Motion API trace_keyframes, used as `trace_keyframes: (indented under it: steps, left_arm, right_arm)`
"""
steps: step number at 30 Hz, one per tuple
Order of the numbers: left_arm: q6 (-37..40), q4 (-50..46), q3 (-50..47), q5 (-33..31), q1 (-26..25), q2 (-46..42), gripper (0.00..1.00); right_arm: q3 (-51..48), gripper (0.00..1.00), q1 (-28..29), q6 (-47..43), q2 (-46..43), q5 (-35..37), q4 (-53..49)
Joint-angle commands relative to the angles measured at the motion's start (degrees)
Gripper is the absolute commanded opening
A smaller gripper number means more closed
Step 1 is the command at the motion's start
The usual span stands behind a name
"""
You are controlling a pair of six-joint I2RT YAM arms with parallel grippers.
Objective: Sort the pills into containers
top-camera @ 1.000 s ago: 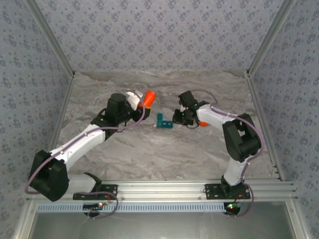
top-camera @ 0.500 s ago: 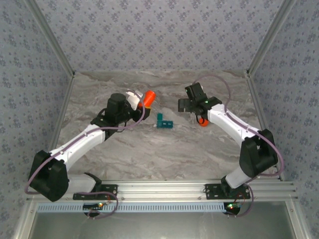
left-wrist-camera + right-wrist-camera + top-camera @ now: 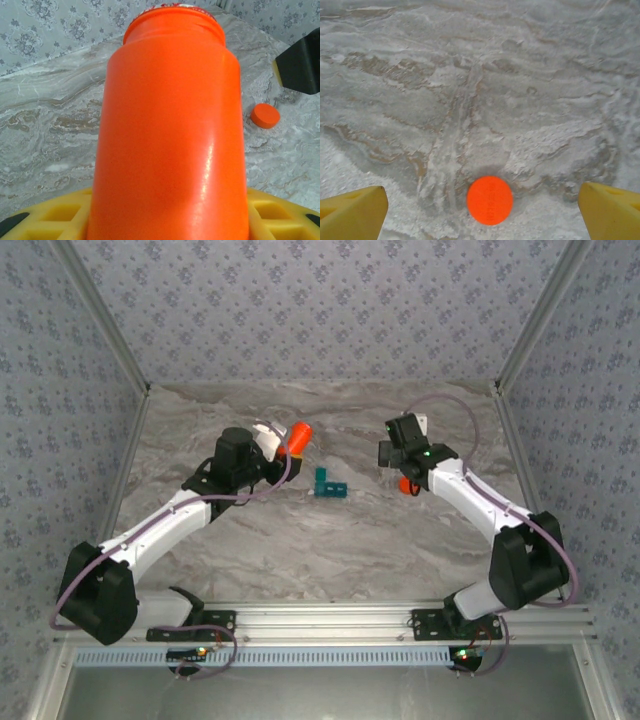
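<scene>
The teal compartment box (image 3: 328, 483) sits on the marble-patterned table (image 3: 330, 550) near the centre, between the two arms and apart from both grippers; its compartments are too small in the overhead view to judge their contents. To its left and slightly farther back, the left gripper (image 3: 280, 443) is clamped on an orange bottle (image 3: 297, 436), which is tilted with its open neck pointing away from the arm. In the left wrist view the bottle body (image 3: 170, 130) rises from between the yellow pads (image 3: 55, 217), which press against its lower part. The left arm reaches forward and inward from its base, elbow low, wrist raised above the tabletop. To the right of the box, an orange cap (image 3: 405, 485) lies flat on the table. The right gripper (image 3: 397, 462) hangs over it with its jaws spread wide; in the right wrist view the cap (image 3: 489, 199) lies between the two yellow fingertips (image 3: 350, 212), touching neither. The right arm extends forward and inward, its forearm sloping down toward the cap.
</scene>
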Motion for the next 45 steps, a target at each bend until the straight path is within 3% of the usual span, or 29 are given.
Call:
trace_keyframes:
  steps: [1, 5, 10, 13, 17, 22, 30, 45]
  left_arm:
    - [0.2, -1.2, 0.9, 1.8, 0.3, -1.6, 0.00]
    - [-0.5, -1.7, -0.3, 4.2, 0.3, -1.5, 0.00]
    - [-1.5, -1.6, -2.6, 8.0, 0.1, -0.8, 0.00]
    - [-1.9, 0.1, -5.0, 7.9, -0.6, -0.8, 0.00]
    - [-2.0, 0.2, -6.6, 7.5, -1.1, -0.3, 0.00]
    - [-2.2, -0.8, -6.7, 7.6, -1.5, 1.7, 0.00]
    - [-1.7, -2.0, -5.8, 7.9, -2.1, 4.4, 0.00]
    - [-1.6, -3.1, -5.5, 7.6, -2.8, 7.9, 0.00]
  right_arm:
    - [-2.6, 1.00, -0.5, 1.0, -2.3, -12.9, 4.1]
    - [-1.7, 0.99, -2.1, 1.6, 0.8, -23.7, 4.0]
    - [-0.6, 0.90, -2.6, 3.5, 5.2, -32.1, 5.5]
    - [0.5, 0.81, -2.4, 4.2, 8.4, -35.7, 6.0]
    - [2.2, 0.77, -1.8, 4.9, 12.8, -37.9, 5.7]
    - [3.8, 0.70, -0.6, 5.5, 16.2, -38.5, 5.2]
    - [8.5, 0.68, 1.8, 3.7, 20.5, -36.5, 0.8]
    - [7.3, 0.75, 4.1, 2.2, 21.3, -34.6, -2.5]
